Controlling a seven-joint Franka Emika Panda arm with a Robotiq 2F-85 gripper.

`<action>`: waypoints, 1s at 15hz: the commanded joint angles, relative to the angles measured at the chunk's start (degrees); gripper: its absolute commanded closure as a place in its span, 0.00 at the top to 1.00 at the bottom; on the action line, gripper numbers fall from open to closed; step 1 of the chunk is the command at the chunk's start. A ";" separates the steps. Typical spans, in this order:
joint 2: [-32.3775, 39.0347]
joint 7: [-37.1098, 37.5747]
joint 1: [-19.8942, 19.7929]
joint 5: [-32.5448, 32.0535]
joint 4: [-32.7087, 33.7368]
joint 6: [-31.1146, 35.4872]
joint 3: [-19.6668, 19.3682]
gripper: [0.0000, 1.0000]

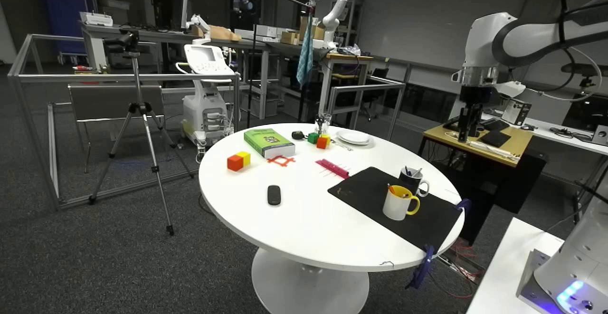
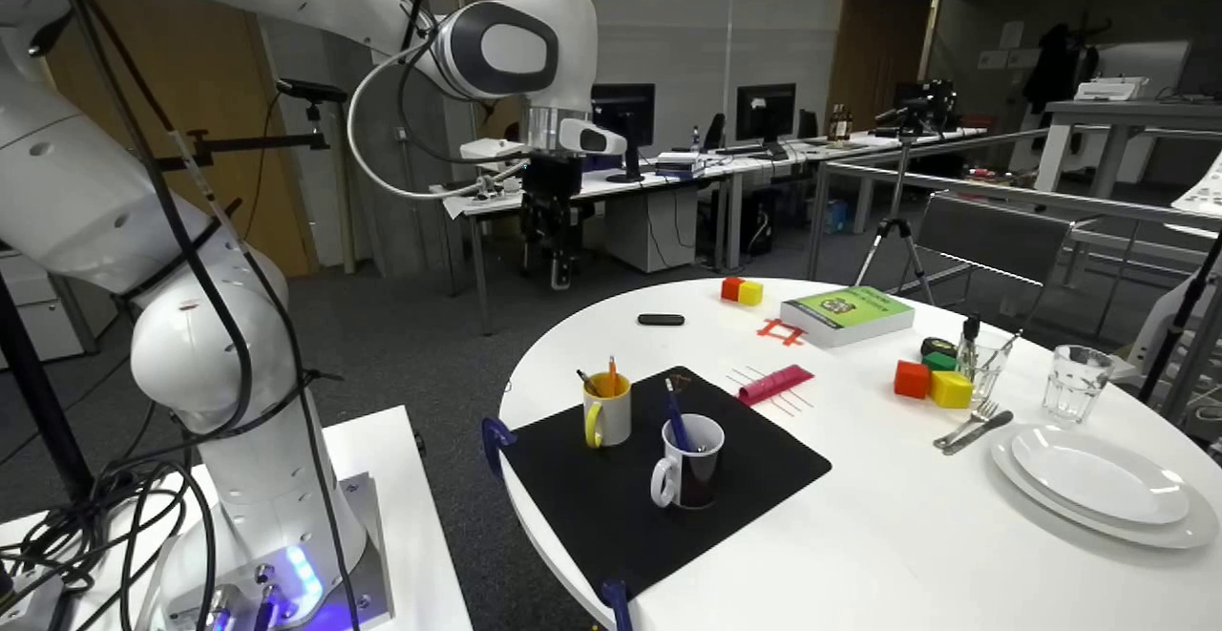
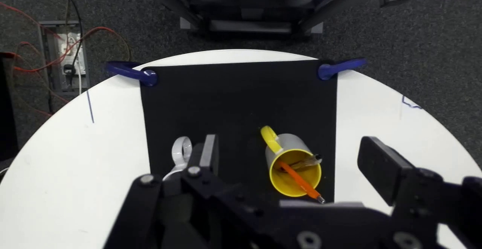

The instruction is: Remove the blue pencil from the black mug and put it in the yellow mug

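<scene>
The black mug (image 2: pixel 700 476), dark outside with a white handle and pale inside, stands upright on the black mat. It also shows in an exterior view (image 1: pixel 410 181). The blue pencil (image 2: pixel 677 418) leans in it, top above the rim. The yellow mug (image 2: pixel 612 416), pale outside with yellow handle and inside, stands beside it holding an orange pen (image 3: pixel 299 179) and a clear pen. It also shows in an exterior view (image 1: pixel 395 207). My gripper (image 3: pixel 295 160) is open and empty, high above the table. In the wrist view a finger hides most of the black mug; its white handle (image 3: pixel 180 151) shows.
The black mat (image 2: pixel 611 526) is held by blue clamps (image 2: pixel 496 440) at the edge of the round white table (image 1: pixel 313 219). A dark remote-like object (image 2: pixel 661 320), coloured blocks (image 2: pixel 741 291), green book (image 2: pixel 845 314), pink piece (image 2: pixel 775 384), cutlery, glasses and plates (image 2: pixel 1098 478) stand farther off.
</scene>
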 commanded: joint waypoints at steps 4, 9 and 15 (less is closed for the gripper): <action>5.11 -1.58 -3.20 -5.38 0.19 9.17 -2.45 1.00; 9.44 -2.85 -5.42 -4.47 0.79 14.95 -5.56 1.00; 13.63 -10.05 -6.28 -3.34 2.41 17.88 -9.07 1.00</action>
